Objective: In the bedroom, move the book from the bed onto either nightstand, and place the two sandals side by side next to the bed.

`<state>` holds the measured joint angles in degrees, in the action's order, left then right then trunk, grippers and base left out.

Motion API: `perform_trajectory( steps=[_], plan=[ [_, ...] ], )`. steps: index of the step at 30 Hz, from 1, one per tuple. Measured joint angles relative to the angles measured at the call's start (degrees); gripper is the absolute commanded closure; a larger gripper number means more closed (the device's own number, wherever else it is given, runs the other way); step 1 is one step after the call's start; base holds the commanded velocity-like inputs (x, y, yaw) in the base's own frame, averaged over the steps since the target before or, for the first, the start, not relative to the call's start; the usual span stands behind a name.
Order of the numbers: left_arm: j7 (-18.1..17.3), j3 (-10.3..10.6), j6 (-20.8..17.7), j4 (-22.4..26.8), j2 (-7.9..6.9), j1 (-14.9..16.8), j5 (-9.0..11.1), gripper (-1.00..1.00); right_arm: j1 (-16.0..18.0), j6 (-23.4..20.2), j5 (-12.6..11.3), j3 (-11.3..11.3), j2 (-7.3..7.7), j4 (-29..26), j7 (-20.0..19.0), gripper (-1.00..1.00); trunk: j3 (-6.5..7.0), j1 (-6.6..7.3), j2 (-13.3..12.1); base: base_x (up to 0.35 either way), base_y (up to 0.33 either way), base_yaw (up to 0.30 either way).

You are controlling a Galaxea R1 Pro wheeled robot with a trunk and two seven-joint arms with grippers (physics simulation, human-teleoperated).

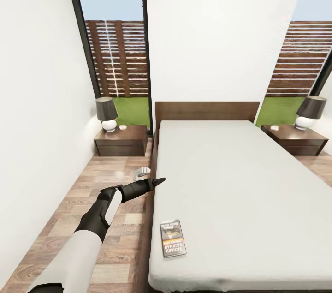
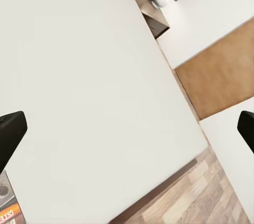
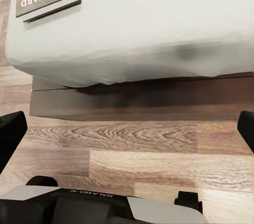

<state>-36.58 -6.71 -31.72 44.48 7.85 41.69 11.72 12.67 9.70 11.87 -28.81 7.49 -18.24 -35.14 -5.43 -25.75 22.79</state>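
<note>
Left tool [image 1: 159, 182] hovers over the bed's [image 1: 240, 182] left edge, fingers spread apart and empty; my right tool [image 3: 127, 128] is spread too, low by the bed's foot. One book [image 1: 173, 238], reading "RICHARD BACHMAN" and "STEPHEN KING", lies near the mattress's foot corner. Two nightstands [image 1: 121, 140] flank the headboard, one lamp [image 1: 107, 113] on each.

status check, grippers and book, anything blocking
Left gripper open, empty, above the bed's left edge. Right gripper open, low over the floor. Book flat on the mattress's near left corner, untouched. Nothing between the left gripper and the book.
</note>
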Motion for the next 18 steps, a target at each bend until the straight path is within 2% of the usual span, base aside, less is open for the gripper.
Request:
perform_trajectory(
  steps=[18],
  plan=[
    [-0.09, -0.05, -0.03, 0.01, -0.09, 0.00, 0.02, -1.00, 0.01, 0.00, 0.00, 0.00, 0.00, 0.00, 0.00, -1.00, -1.64, 0.00, 0.00, 0.000, 0.000, 0.000]
  ],
)
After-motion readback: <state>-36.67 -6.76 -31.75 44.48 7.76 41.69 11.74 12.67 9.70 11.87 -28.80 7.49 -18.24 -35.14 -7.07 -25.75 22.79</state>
